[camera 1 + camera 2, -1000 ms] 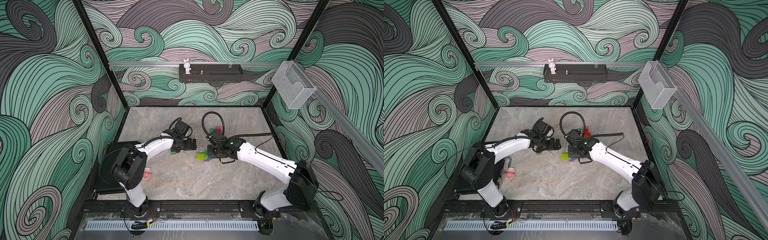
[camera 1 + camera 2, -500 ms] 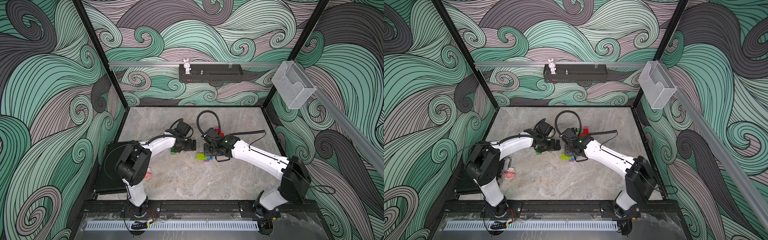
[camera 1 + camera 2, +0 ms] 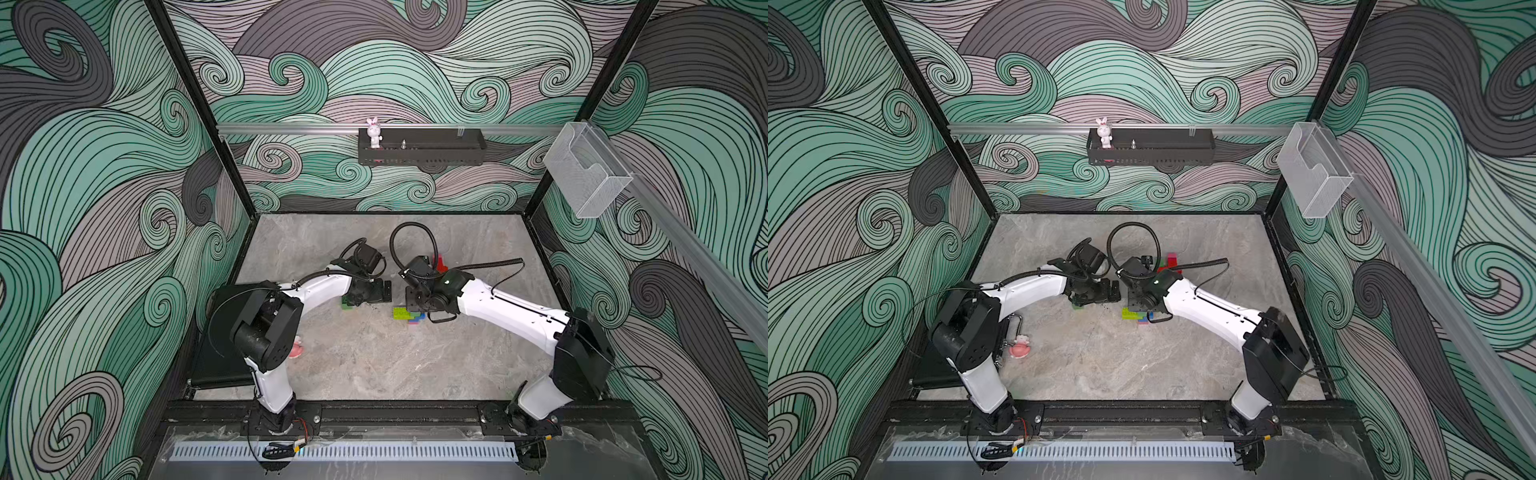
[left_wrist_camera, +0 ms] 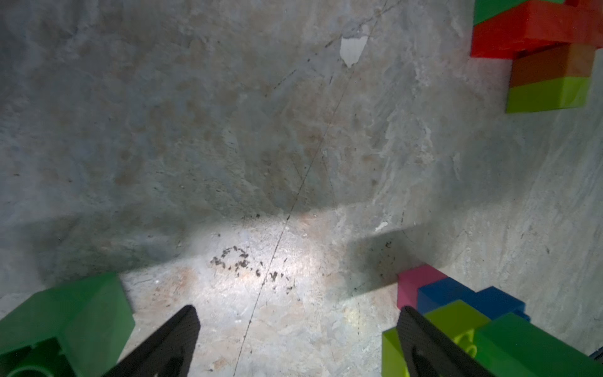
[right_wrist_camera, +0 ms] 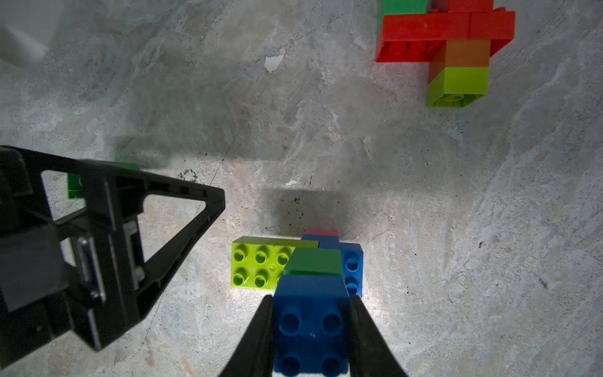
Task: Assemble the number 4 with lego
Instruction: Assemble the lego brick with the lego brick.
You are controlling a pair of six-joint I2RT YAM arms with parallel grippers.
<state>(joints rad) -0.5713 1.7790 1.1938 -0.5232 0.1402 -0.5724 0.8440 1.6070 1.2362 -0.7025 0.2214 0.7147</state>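
Right gripper clamped a blue square brick by its smooth sides. Nearest, at 8 o'clock on the table, a pink figurine sat well apart. At the gripper's 10 o'clock in both top views, the left gripper stood spread wide over bare stone-look surface, a loose dark green brick just beside one finger. The held brick overlapped a glossy studded pile: lime oblong, green, blue, pink. At 1 o'clock, apart, lay a joined cluster of red, brown-orange and lime bricks.

Green brick cut off at frame edge; red bricks mostly hidden behind R arm.
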